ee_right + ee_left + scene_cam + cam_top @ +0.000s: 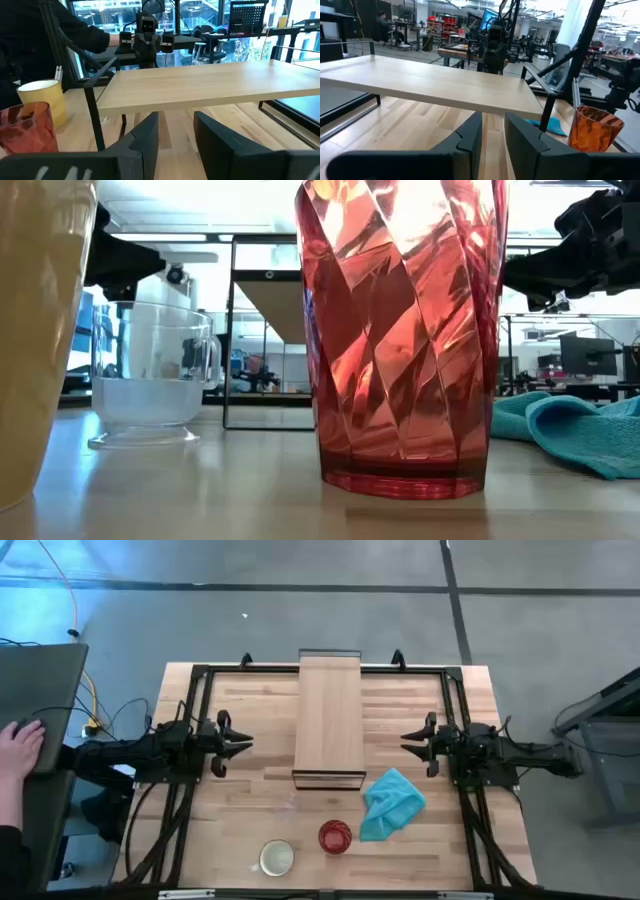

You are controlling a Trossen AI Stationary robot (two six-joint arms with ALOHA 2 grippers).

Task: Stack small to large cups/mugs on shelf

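Note:
The shelf [329, 720], a long light-wood board on a dark frame, stands raised over the middle of the table. Near the front edge, the red translucent cup [335, 836] and the cream mug [277, 858] stand upright on their bases. The small clear glass [150, 380] stands upright farther back. My left gripper [240, 745] hovers open just left of the shelf, its fingers [470, 135] pointing at the shelf's side. My right gripper [410, 745] mirrors it on the shelf's right, also open, with nothing between its fingers [145, 135].
A crumpled teal cloth [392, 803] lies right of the red cup, near the shelf's front corner. Dark frame rails [190, 700] run along the table's edges. A person's hand [20, 745] rests on a grey surface beyond the table's left side.

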